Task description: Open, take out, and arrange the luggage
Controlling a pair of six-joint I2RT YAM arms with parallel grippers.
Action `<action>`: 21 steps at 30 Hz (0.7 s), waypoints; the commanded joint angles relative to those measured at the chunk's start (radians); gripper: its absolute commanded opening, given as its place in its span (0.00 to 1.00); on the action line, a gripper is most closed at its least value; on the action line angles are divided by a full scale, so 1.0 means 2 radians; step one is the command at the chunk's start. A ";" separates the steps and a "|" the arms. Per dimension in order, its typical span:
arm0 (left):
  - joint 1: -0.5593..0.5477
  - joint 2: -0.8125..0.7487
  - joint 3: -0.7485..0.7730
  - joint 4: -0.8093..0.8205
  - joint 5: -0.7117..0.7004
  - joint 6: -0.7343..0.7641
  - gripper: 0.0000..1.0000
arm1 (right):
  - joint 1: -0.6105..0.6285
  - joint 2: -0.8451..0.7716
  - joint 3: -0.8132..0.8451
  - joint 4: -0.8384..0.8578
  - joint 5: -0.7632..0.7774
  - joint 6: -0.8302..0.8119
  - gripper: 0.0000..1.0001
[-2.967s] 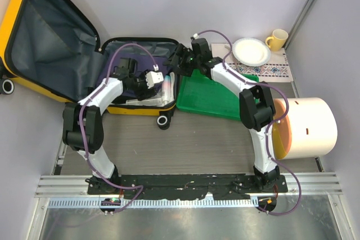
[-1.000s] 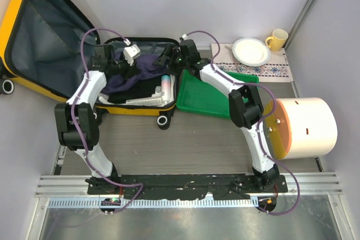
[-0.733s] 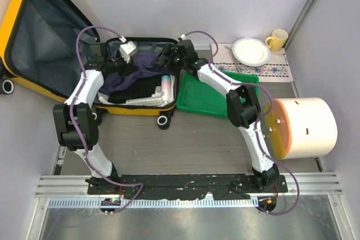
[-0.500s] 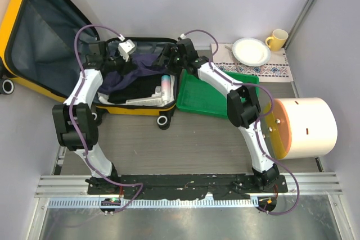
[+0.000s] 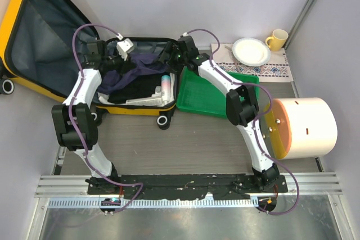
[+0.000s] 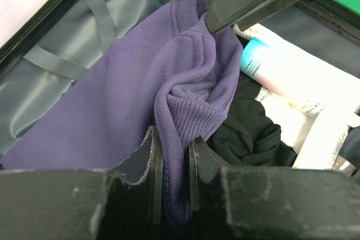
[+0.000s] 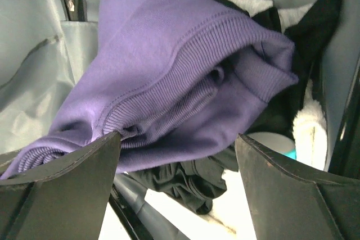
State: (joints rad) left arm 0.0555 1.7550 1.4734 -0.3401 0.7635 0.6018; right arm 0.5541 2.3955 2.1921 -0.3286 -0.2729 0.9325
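The yellow luggage lies open at the back left, its grey-lined lid propped up. Inside it, a purple garment is bunched over a black garment, and a white tube lies uncovered. My left gripper is shut on a fold of the purple garment, at the case's back left corner. My right gripper stands open at the case's back right. Its fingers straddle the ribbed hem of the purple garment without pinching it.
A green tray sits right of the case. A large cream cylinder with an orange end lies at the right. A white plate and yellow mug rest on a patterned cloth at the back right.
My left gripper has swung from the middle of the case to its back left corner, drawing the purple garment up. My right gripper has shifted left over the case.
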 commanded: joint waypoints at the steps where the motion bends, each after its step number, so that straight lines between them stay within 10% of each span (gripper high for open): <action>1: 0.013 -0.013 0.026 0.028 0.008 -0.012 0.00 | -0.009 0.028 0.034 0.029 0.015 0.002 0.89; 21: 0.037 -0.002 0.049 0.062 0.002 -0.065 0.00 | -0.009 -0.018 -0.011 0.029 0.026 -0.044 0.89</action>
State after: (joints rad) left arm 0.1101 1.7592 1.5196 -0.2905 0.7639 0.4866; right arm 0.5476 2.3882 2.1582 -0.2501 -0.2695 0.8879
